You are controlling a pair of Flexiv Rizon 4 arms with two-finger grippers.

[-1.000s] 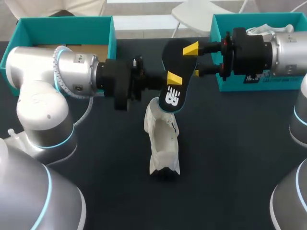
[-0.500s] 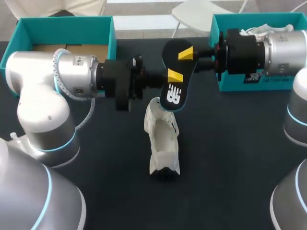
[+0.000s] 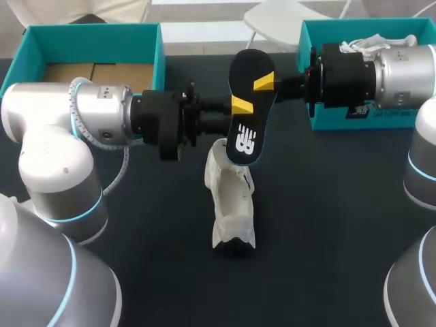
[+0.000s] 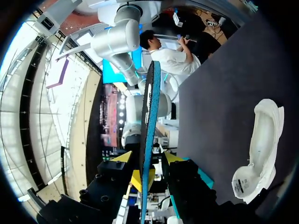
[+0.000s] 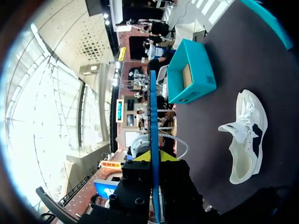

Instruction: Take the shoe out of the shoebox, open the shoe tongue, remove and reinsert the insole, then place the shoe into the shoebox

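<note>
A black insole (image 3: 245,109) with a blue edge hangs in the air over the table, between my two arms. My right gripper (image 3: 263,83) comes in from the right and is shut on it; in the right wrist view its yellow tips (image 5: 153,156) press both faces of the insole (image 5: 153,116). My left gripper (image 3: 237,109) reaches in from the left. Its tips (image 4: 147,157) stand open on either side of the insole (image 4: 150,140), with a gap each side. The white shoe (image 3: 230,197) lies on the dark table below, also in both wrist views (image 4: 264,144) (image 5: 245,135).
A teal shoebox (image 3: 95,34) with a cardboard floor stands at the back left (image 5: 191,72). A second teal box (image 3: 320,30) sits at the back right, partly hidden behind my right arm, with something white in it.
My right gripper has shut on the insole. My left gripper's fingers have come apart off it and its arm has drawn back a little. The insole shifted slightly.
</note>
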